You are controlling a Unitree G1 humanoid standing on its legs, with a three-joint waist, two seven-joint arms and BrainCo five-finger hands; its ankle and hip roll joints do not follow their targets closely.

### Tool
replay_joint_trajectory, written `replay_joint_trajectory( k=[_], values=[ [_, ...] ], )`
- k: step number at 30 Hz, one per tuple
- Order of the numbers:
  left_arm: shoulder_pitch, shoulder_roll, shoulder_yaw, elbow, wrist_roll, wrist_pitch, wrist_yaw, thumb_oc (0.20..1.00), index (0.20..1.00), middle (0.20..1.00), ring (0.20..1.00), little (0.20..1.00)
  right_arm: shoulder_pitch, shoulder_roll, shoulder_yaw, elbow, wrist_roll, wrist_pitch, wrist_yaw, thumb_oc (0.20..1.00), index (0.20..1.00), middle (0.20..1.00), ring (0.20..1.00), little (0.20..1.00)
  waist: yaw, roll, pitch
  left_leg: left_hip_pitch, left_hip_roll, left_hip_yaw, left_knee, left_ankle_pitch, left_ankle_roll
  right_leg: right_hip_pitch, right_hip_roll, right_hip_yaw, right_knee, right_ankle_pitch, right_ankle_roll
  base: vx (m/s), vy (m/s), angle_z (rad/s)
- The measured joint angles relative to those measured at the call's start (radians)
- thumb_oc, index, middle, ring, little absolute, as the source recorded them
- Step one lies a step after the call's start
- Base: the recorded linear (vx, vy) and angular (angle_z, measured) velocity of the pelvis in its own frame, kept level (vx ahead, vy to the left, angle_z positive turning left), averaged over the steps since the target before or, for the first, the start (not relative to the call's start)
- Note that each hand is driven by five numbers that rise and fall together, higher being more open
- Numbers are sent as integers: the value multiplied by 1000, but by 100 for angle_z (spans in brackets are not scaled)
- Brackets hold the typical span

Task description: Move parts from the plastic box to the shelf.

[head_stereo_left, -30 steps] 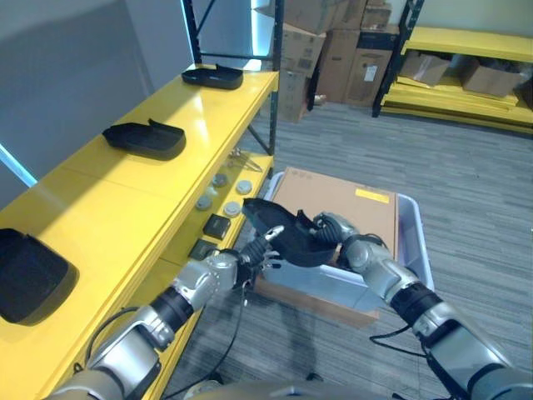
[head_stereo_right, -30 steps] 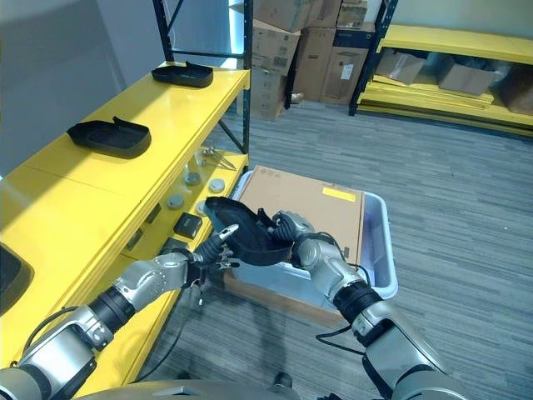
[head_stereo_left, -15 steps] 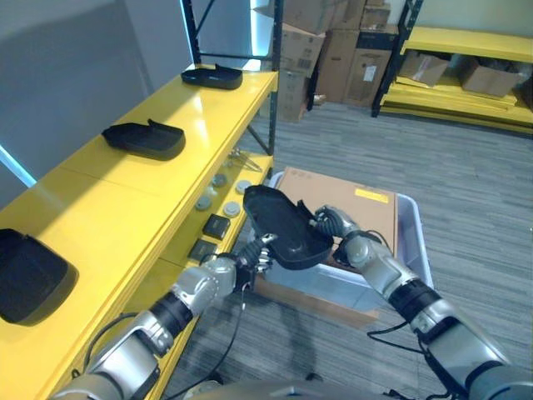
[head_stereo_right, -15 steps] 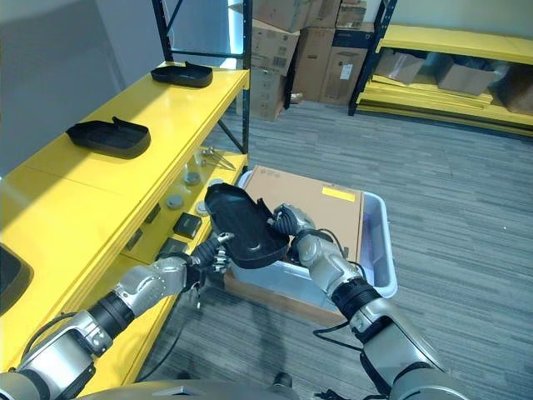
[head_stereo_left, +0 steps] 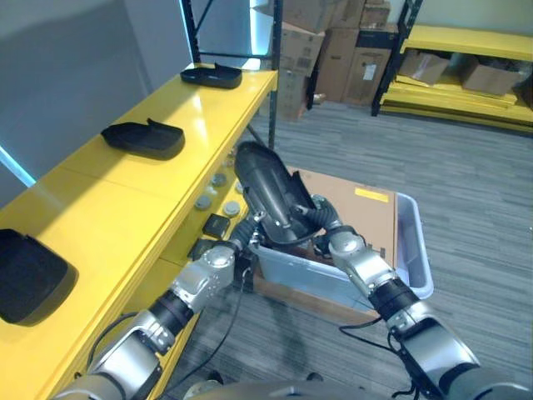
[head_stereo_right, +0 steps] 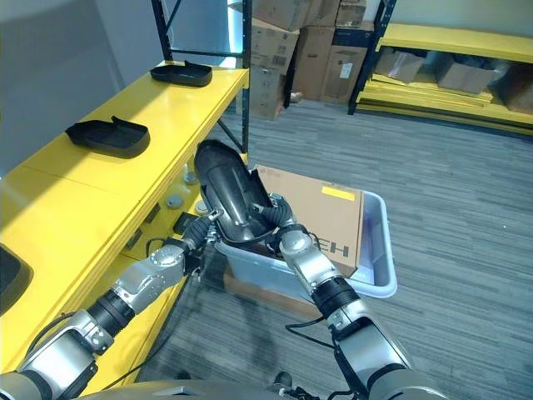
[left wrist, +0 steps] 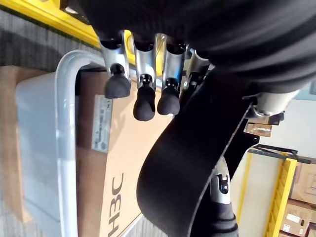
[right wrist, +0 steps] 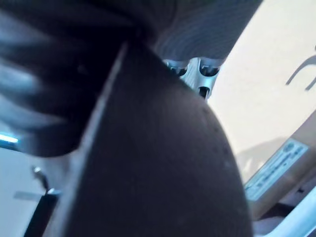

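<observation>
Right hand letting go of the black part [head_stereo_left: 266, 187], left hand gripping it; left wrist view reveals its fingers.

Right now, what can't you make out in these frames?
- Right hand: eye views show it against the black part, but the part covers its fingers; its wrist view is too close to show the grip.
- Left hand: where the thumb sits is hidden behind the part.
- Plastic box: a cardboard box in it hides whatever is beneath.
- Small items on the lower shelf: too small to identify.
</observation>
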Motion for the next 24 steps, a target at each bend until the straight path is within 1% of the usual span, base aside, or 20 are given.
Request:
replay_joint_trajectory(
  k=[1, 2, 4, 6, 7, 9, 10, 11, 14, 16, 17, 19, 20, 23, 24],
  values=[
    [9, 1, 48, -4, 27, -19, 0, 200, 200, 200, 200, 200, 3, -2, -6, -30, 6, -2, 1, 1000, 1000, 1000, 1000, 1000, 2, 2, 10, 5, 0, 1, -1, 0, 0, 3, 0, 0, 0, 0, 0, 0, 0, 0],
    [18, 5, 77, -11, 46, -25, 0, 200, 200, 200, 200, 200, 5, -2, -11, -34, 9, -2, 1, 1000, 1000, 1000, 1000, 1000, 0, 3, 13, 5, 0, 1, -1, 0, 0, 3, 0, 0, 0, 0, 0, 0, 0, 0],
    [44, 18, 110, -33, 73, -44, 0, 200, 200, 200, 200, 200, 38, -2, -38, -43, 10, -2, 1, 1000, 1000, 1000, 1000, 1000, 0, 3, 13, 5, 0, 1, -2, 0, 0, 3, 0, 0, 0, -1, -1, 0, 0, 0],
    [70, 40, 120, -36, 113, -76, 0, 200, 200, 200, 200, 200, 88, -3, -49, -41, 25, -3, 2, 1000, 1000, 1000, 1000, 1000, 1, 3, 13, 5, 0, 2, -3, 0, 0, 2, 0, 1, 0, -2, -1, -16, 23, 0],
    [107, 38, 163, -39, 115, -116, 2, 200, 200, 200, 200, 200, 154, -3, -64, -17, 26, 6, 2, 1000, 1000, 1000, 1000, 1000, 3, 3, 13, 5, -1, 2, -4, -1, 1, 1, 0, 2, 0, -2, -1, -33, 38, 1],
    [135, 43, 222, -43, 122, -166, 6, 200, 200, 200, 200, 200, 250, -10, -74, 33, 25, 11, 3, 1000, 1000, 1000, 1000, 1000, 5, 3, 13, 5, -2, 2, -5, -1, 1, 1, 0, 4, 0, -2, 0, -18, 18, 0],
    [142, 48, 249, -47, 123, -185, 19, 200, 200, 200, 200, 200, 291, -14, -73, 55, 25, 25, 3, 1000, 1000, 1000, 1000, 1000, 3, 3, 14, 4, -2, 3, -6, -1, 1, -1, -1, 5, 0, -6, 3, -37, 37, -4],
    [144, 66, 277, -49, 127, -215, 34, 200, 200, 200, 200, 200, 351, -22, -74, 68, 25, 30, 4, 1000, 1000, 1000, 1000, 1000, 0, 3, 16, 4, -2, 4, -6, -1, 1, -2, -1, 5, -1, -9, 7, -34, 36, -5],
    [196, 82, 338, -90, 151, -292, 42, 200, 200, 200, 200, 200, 434, -24, -108, 113, 21, 6, 10, 1000, 1000, 1000, 1000, 1000, -6, 5, 17, 3, -2, 11, -6, -6, 1, -13, -1, 21, -1, -9, 6, -34, 30, -10],
    [212, 107, 352, -116, 151, -322, 45, 200, 200, 200, 200, 200, 468, -30, -117, 157, -8, 5, 9, 1000, 1000, 1000, 1000, 1000, -6, 5, 17, -5, -2, 12, -6, -7, 3, -21, -1, 22, -1, -8, 4, -13, 11, -4],
    [216, 119, 362, -120, 156, -337, 42, 200, 200, 200, 200, 200, 484, -29, -132, 195, -12, -17, 12, 1000, 1000, 1000, 1000, 1000, -6, 6, 17, -8, -3, 13, -6, -6, 1, -24, -1, 25, -1, -6, 5, 0, 0, 0],
    [236, 141, 392, -145, 171, -351, 42, 200, 200, 200, 200, 200, 503, -26, -155, 256, -13, -38, 12, 1000, 1000, 1000, 1000, 1000, -7, 6, 17, -8, -5, 13, -6, -6, 1, -26, -2, 27, -1, -6, 5, -15, 17, -4],
    [253, 161, 431, -186, 173, -364, 44, 200, 200, 200, 200, 200, 531, -26, -172, 305, -13, -49, 11, 1000, 1000, 1000, 1000, 1000, -6, 6, 17, -11, -6, 14, -6, -7, 1, -29, -2, 29, -1, -6, 5, 0, 0, 0],
    [262, 192, 484, -242, 173, -387, 50, 200, 200, 200, 200, 200, 571, -16, -191, 348, -16, -80, 11, 1000, 1000, 1000, 1000, 1000, -3, 8, 16, -12, -9, 13, -7, -7, 1, -31, -3, 32, 0, -5, 4, -48, -27, -1],
    [269, 204, 510, -271, 175, -389, 52, 200, 200, 200, 200, 200, 578, -13, -194, 381, -20, -108, 12, 1000, 1000, 1000, 1000, 1000, -2, 10, 16, -15, -10, 10, -7, -7, 2, -31, -3, 33, 0, -4, 5, -126, -141, 15]
  ],
)
